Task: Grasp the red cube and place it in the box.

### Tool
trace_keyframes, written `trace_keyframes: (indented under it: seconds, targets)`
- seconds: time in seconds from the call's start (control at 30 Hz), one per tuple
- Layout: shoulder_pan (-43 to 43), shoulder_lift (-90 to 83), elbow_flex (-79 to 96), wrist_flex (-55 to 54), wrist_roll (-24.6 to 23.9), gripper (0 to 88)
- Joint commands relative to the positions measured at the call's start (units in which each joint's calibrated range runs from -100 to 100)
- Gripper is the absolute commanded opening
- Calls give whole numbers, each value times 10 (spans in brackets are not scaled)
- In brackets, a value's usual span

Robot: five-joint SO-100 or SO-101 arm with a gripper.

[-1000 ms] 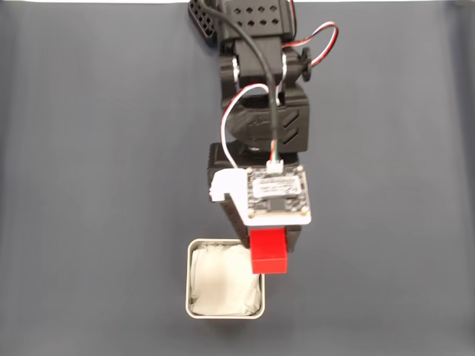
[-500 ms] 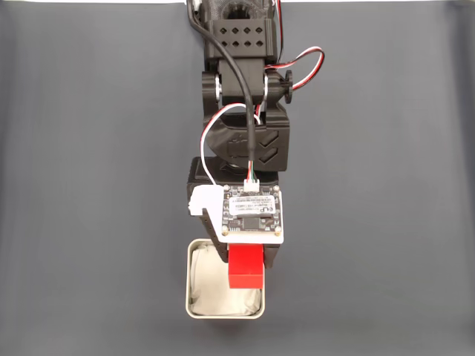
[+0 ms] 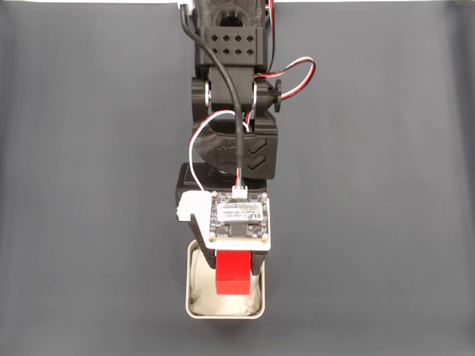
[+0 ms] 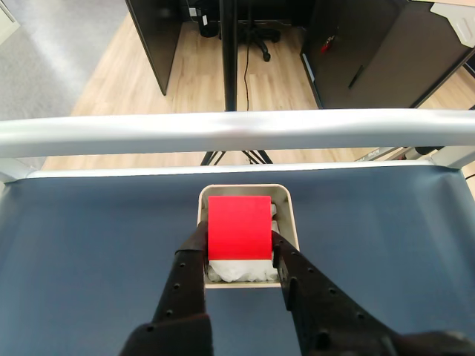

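There is one red cube (image 3: 231, 274) (image 4: 238, 227), one box (image 3: 195, 310) (image 4: 289, 210) with one white paper lining (image 3: 200, 285) (image 4: 234, 271), one hand (image 3: 234, 276) (image 4: 239, 239) with two fingers (image 4: 185, 278), and one circuit board (image 3: 238, 217) on one table (image 3: 89, 185).

The table (image 3: 89, 185) carries a dark blue-grey mat across its visible surface. The box (image 3: 191, 310), a pale metal tin lined with white wrinkled paper, rests directly on the mat. In the wrist view, a silver rail (image 4: 237, 132) borders the table's far edge.
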Motion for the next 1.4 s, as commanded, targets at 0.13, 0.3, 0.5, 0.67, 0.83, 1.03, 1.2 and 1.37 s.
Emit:
trace_keyframes:
  seconds: [0.13,0.3,0.5,0.67,0.83,1.03,1.2,1.37]
  targets:
    - [15,3,-26,-17,5,85]
    - [15,10,-21,-24,5,85]
    - [15,16,-7,-35,6,85]
    - [12,17,-2,-41,7,85]
    - [10,19,0,-41,9,86]
    - [10,19,3,-44,11,89]
    - [10,16,4,-45,12,90]
    - [10,14,5,-45,13,91]
